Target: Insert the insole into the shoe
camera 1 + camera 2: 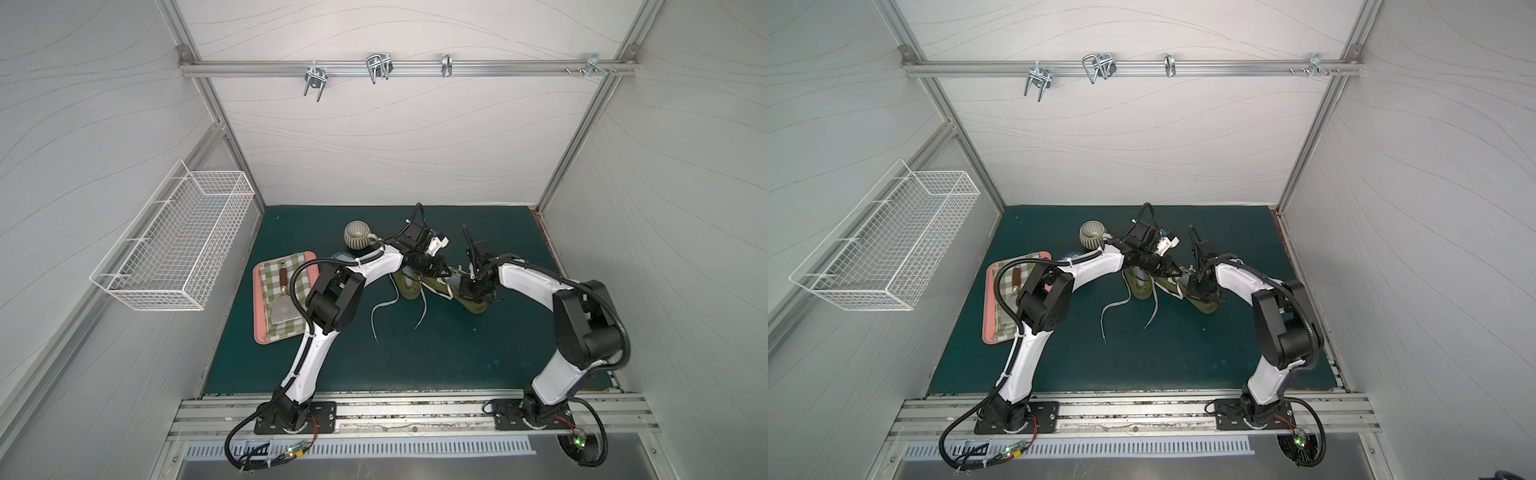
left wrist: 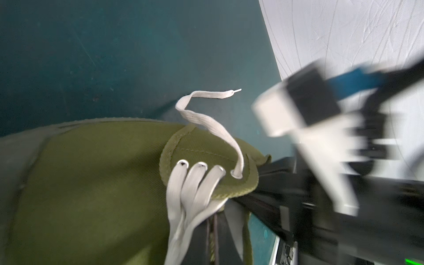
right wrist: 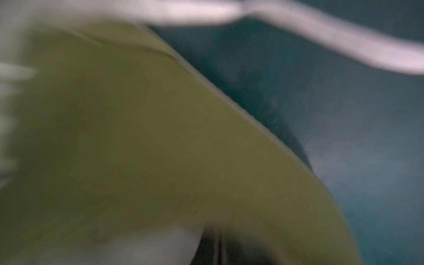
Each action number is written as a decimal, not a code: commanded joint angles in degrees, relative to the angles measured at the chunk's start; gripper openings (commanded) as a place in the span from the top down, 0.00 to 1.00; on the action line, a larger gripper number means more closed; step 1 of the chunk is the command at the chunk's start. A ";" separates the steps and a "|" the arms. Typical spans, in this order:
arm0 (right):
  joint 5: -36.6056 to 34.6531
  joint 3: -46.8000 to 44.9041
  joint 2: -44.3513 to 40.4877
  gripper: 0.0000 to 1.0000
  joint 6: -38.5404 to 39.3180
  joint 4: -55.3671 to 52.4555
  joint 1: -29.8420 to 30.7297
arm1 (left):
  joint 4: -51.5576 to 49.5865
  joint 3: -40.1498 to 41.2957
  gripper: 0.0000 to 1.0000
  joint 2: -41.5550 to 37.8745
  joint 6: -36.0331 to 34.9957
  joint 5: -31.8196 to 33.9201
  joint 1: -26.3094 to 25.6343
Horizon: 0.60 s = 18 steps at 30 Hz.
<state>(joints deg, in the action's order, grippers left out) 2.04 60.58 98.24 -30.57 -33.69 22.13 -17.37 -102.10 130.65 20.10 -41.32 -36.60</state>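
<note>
shoe (image 1: 476,306) under downturned left gripper (image 1: 444,271), right gripper (image 1: 468,289)

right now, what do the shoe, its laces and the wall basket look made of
Shoe: olive canvas by the look, matte; woven texture and stitched edging show. Laces: flat white woven fabric, ribbed lengthwise. Basket: thin wire grid with a white coating, likely metal.

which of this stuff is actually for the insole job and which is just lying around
Job: olive shoe with white laces, left tool, right tool; insole not clearly visible.
Lying about: striped mug, pink tray, checked cloth, wire basket, wall hooks.
</note>
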 commanded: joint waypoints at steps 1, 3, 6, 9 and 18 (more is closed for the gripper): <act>1.91 -2.22 0.21 0.94 -1.29 0.25 0.24 | 0.26 -2.41 1.00 -0.66 -0.94 -0.69 -0.40; 0.53 -1.34 -1.89 0.94 -0.95 -0.94 0.20 | 0.25 -2.23 1.00 -0.63 -1.03 -0.69 -0.34; -2.85 1.02 -5.05 0.95 -0.32 -3.03 0.20 | 0.23 -2.21 1.00 -0.60 -0.94 -0.74 -0.28; -4.33 2.51 -5.69 0.96 0.34 -1.83 0.04 | 0.33 -1.67 1.00 -0.99 -1.01 -0.74 -0.32; -5.36 4.73 4.20 0.99 0.08 2.98 -2.08 | 0.23 -1.17 1.00 -1.16 -1.11 -0.78 -0.27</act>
<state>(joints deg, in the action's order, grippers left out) -1.08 65.56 98.67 -30.00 -31.83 20.97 -17.61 -102.10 130.65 19.88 -41.28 -36.60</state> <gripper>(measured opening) 0.047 0.053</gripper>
